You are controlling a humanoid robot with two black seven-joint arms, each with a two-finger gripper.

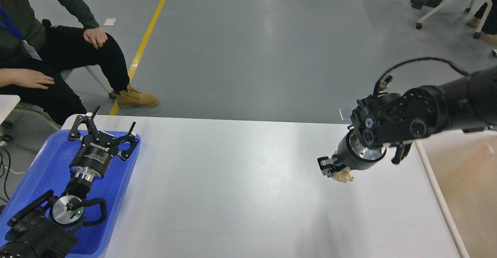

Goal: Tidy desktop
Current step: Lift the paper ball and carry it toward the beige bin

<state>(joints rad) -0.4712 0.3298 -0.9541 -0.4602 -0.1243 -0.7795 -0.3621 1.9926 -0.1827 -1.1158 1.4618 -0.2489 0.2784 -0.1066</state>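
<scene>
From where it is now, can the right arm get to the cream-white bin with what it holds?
Probably yes. The right gripper, shut on a small tan object, hangs over the desktop close to the cream-white bin. Nothing stands between them; only the bin's raised rim lies on the way.

one desktop (240,180), one blue tray (50,165), one bin (458,180) — two grippers (103,128) (330,167)

Tray (42,165) on desktop (240,188) left, bin (466,180) right (beside it).
</scene>
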